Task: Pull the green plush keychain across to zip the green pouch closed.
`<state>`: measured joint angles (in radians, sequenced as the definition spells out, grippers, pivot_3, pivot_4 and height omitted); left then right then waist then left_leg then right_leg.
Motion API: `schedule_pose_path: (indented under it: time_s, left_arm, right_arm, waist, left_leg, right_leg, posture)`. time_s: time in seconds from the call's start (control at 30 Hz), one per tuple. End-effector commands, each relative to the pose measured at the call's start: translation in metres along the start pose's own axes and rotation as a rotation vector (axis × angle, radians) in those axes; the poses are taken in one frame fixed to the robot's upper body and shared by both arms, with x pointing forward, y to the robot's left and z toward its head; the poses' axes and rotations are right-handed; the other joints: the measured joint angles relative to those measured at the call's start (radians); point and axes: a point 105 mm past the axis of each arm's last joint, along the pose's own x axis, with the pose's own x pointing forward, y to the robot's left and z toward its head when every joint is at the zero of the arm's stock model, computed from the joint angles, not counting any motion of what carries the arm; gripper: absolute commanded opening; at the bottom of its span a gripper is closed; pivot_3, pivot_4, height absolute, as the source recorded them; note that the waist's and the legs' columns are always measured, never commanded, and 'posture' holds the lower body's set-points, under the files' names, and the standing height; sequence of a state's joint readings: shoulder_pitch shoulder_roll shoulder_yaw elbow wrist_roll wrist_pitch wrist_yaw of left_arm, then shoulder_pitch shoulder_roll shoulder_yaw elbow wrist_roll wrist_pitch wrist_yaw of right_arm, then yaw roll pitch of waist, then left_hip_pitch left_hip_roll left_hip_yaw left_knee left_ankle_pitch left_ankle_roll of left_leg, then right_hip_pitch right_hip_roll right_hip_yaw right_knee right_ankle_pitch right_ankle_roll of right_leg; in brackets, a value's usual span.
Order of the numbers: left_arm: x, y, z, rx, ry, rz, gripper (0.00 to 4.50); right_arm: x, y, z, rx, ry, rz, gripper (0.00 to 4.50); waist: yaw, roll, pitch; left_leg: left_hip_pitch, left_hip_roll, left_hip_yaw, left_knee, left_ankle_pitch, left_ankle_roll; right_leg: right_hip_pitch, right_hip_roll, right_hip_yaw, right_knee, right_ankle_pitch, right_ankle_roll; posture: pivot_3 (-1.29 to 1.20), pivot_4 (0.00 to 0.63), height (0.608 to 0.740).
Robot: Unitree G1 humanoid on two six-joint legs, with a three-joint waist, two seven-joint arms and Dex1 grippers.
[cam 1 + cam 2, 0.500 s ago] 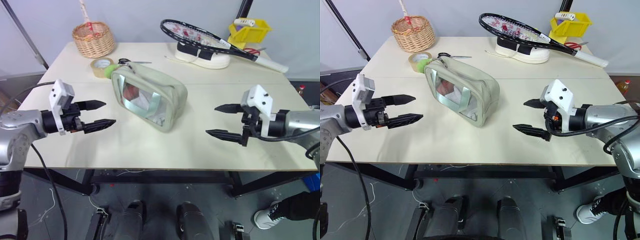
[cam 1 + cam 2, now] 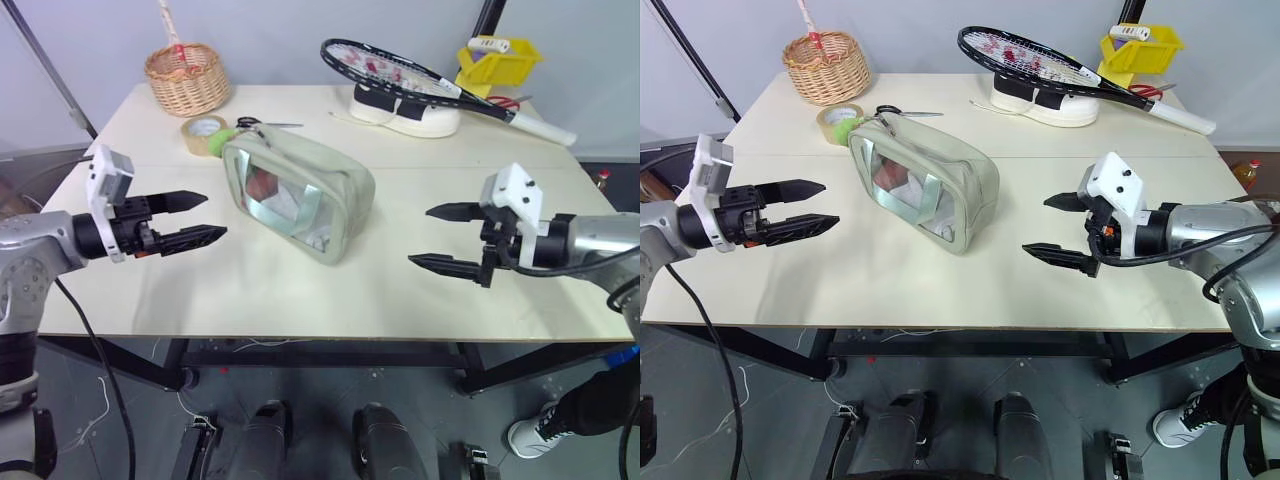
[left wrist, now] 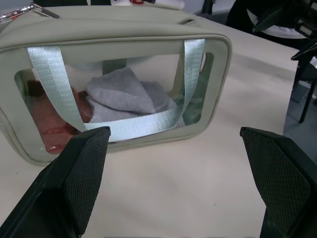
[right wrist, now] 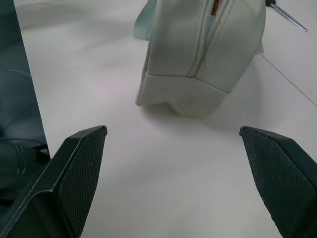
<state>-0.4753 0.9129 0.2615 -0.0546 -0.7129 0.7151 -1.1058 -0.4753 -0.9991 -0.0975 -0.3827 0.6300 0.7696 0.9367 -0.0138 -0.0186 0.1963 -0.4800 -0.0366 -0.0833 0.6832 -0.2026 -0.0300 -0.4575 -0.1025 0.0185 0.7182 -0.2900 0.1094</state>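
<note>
the left gripper (image 2: 195, 219) has drifted a little outward toward nine o'clock since half a second ago, while the right gripper (image 2: 442, 238) sits almost where it was. both hover over the table (image 2: 300, 300) with fingers spread wide and nothing between them, each well apart from the green pouch (image 2: 300, 195). my read is that the reach has not begun; if anything the left arm has backed off, so the zipping is yet to start.

the green pouch lies at the table's centre, between the two grippers, its clear window facing the left gripper and showing red and grey-white contents behind a pale webbing strap (image 3: 119, 126). from the right wrist view the zipper (image 4: 205, 34) runs up the pouch's end and a sliver of orange shows in the gap near the top, so it looks partly open there.

the green plush keychain (image 2: 226, 136) peeks out at the pouch's far corner, around eleven o'clock from its centre, touching or just beside a tan tape roll (image 2: 204, 133). scissors (image 2: 262, 124) lie just behind. that crowding is the likely snag: a gripper going for the charm could nudge the tape instead.

farther back, a wicker basket (image 2: 187, 78) stands at ten o'clock, a racket (image 2: 420, 75) rests across a white shoe (image 2: 405, 110) at one o'clock, and a yellow bin (image 2: 498, 62) sits beyond it. none of these block the approach.
</note>
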Motion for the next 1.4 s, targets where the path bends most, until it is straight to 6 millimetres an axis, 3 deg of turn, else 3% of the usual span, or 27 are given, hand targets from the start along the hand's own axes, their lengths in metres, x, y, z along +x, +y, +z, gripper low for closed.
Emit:
schedule_pose_path:
  time_s: [0.03, 0.33, 0.5, 0.63, 0.8, 0.93, 1.03, 1.27, 1.4]
  left_arm:
    - [-0.007, 0.0, 0.018, 0.048, -0.064, 0.02, 4.5]
    - [-0.021, 0.0, 0.043, 0.039, -0.152, 0.014, 4.5]
    - [-0.023, 0.002, 0.044, 0.054, -0.137, 0.023, 4.5]
    - [-0.02, 0.001, 0.042, 0.057, -0.137, 0.024, 4.5]
    - [-0.019, 0.001, 0.041, 0.063, -0.132, 0.028, 4.5]
    - [-0.02, 0.002, 0.04, 0.067, -0.134, 0.036, 4.5]
    - [-0.021, 0.001, 0.038, 0.07, -0.134, 0.043, 4.5]
    - [-0.021, 0.001, 0.036, 0.074, -0.134, 0.054, 4.5]
    - [-0.02, 0.002, 0.036, 0.078, -0.131, 0.059, 4.5]
  right_arm:
    - [0.003, -0.001, 0.02, -0.048, -0.05, 0.019, 4.45]
    - [0.047, -0.004, 0.085, 0.015, -0.162, 0.105, 4.45]
    - [0.091, -0.016, 0.117, 0.048, -0.156, 0.075, 4.45]
    - [0.138, -0.019, 0.139, 0.027, -0.062, 0.03, 4.45]
    - [0.169, -0.011, 0.145, 0.027, 0.051, 0.066, 4.45]
    - [0.183, -0.018, 0.14, 0.038, 0.116, 0.034, 4.45]
    - [0.187, -0.016, 0.141, 0.033, 0.129, 0.048, 3.62]
    - [0.187, -0.011, 0.15, -0.006, 0.104, 0.086, 0.07]
    - [0.166, -0.009, 0.158, -0.155, 0.047, 0.185, 0.07]
  waist:
    - [-0.001, 0.0, 0.0]
    - [-0.003, 0.0, 0.0]
    - [-0.005, 0.0, 0.0]
    - [-0.012, 0.0, 0.0]
    - [-0.022, 0.0, 0.0]
    - [-0.029, 0.0, 0.0]
    - [-0.033, 0.0, 0.0]
    - [-0.04, 0.0, 0.0]
    - [-0.04, 0.0, 0.0]
  left_leg:
    - [0.0, 0.0, 0.0, 0.0, 0.0, 0.0]
    - [0.0, 0.0, -0.001, 0.0, 0.0, 0.0]
    - [0.0, -0.001, -0.001, 0.0, 0.0, 0.0]
    - [0.0, 0.0, -0.001, -0.001, 0.0, -0.001]
    - [-0.001, -0.001, -0.001, -0.002, 0.0, -0.001]
    - [-0.001, -0.002, -0.001, -0.002, 0.0, -0.001]
    - [0.0, -0.003, 0.0, -0.002, 0.0, -0.001]
    - [-0.001, -0.002, -0.001, -0.003, 0.0, -0.001]
    - [-0.001, -0.002, -0.001, -0.003, 0.001, -0.001]
  right_leg:
    - [0.0, 0.0, 0.0, 0.0, 0.0, 0.0]
    - [-0.001, 0.0, 0.0, 0.0, 0.0, 0.0]
    - [-0.001, 0.0, 0.0, 0.0, 0.0, 0.0]
    - [-0.003, 0.003, 0.0, 0.002, 0.0, 0.0]
    - [-0.004, 0.004, -0.002, 0.003, 0.002, 0.004]
    - [-0.004, 0.004, -0.002, 0.004, 0.003, 0.004]
    - [-0.005, 0.005, -0.002, 0.006, 0.003, 0.004]
    - [-0.008, 0.006, -0.002, 0.01, 0.003, 0.004]
    - [-0.008, 0.006, -0.002, 0.011, 0.003, 0.004]
  posture:
    - [0.0, 0.15, 0.659]
    - [0.0, 0.15, 0.659]
    - [0.0, 0.15, 0.659]
    - [0.0, 0.15, 0.659]
    - [0.0, 0.15, 0.659]
    - [0.0, 0.15, 0.659]
    - [0.0, 0.15, 0.659]
    - [0.0, 0.15, 0.659]
    - [0.0, 0.15, 0.659]
